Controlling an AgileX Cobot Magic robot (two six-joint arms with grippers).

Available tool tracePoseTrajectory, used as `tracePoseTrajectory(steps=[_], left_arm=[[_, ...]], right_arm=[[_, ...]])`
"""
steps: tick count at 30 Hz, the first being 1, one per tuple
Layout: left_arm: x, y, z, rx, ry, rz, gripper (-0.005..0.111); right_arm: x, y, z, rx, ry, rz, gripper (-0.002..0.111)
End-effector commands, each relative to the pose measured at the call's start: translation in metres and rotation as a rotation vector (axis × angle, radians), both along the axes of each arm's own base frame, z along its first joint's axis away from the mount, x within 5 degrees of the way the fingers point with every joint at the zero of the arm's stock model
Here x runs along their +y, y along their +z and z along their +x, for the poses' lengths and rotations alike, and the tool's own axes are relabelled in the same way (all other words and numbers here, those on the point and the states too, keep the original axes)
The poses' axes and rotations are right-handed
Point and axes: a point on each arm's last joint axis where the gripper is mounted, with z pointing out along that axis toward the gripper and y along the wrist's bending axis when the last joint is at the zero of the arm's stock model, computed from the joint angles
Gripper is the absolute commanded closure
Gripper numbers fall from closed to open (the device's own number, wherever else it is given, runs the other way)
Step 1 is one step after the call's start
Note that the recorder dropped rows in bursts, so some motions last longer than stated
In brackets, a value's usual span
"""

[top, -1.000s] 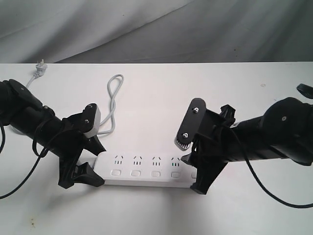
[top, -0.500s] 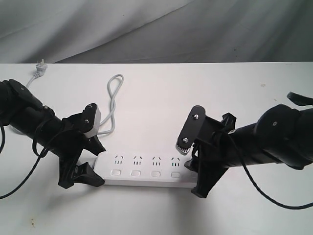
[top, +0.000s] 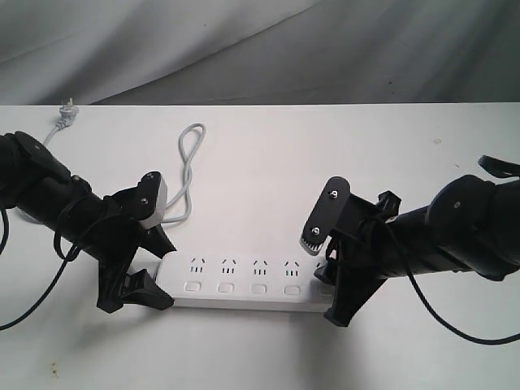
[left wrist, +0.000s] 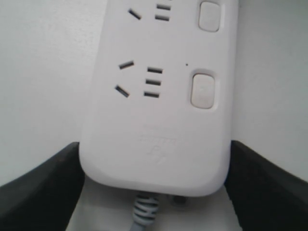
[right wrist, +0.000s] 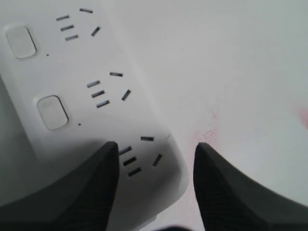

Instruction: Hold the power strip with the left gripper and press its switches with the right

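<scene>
The white power strip lies flat near the table's front, its switches in a row along the near side. My left gripper is shut on the strip's cord end. In the left wrist view both black fingers press the sides of the power strip, near two switches. My right gripper hovers open over the strip's far end. In the right wrist view the gripper straddles the last socket of the power strip; one finger covers the spot where the end switch lies, beside two visible switches.
The grey cord loops away behind the strip toward its plug at the table's back left. A grey cloth backdrop hangs behind the white table. Black cables trail from both arms.
My right gripper has shifted a little to the right and lower, from above the fourth socket group to the strip's right end. The left gripper and the strip have not moved.
</scene>
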Motion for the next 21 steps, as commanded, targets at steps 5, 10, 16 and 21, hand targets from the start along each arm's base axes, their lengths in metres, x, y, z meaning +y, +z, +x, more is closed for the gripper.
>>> tracePoseTrajectory(steps=[5,10,16,21], left_arm=[[0.0,0.002,0.0,0.005,0.0,-0.01,0.057],[0.0,0.002,0.0,0.005,0.0,-0.01,0.057],[0.0,0.002,0.0,0.005,0.0,-0.01,0.057],[0.0,0.002,0.0,0.005,0.0,-0.01,0.057]], right_arm=[[0.001,-0.006,-0.003,0.029,0.006,-0.004,0.062],[0.003,0.002,-0.004,0.007,0.016,0.008,0.062],[0.003,0.01,-0.006,-0.005,0.023,0.026,0.062],[0.004,0.008,-0.007,0.01,0.028,0.026,0.062]])
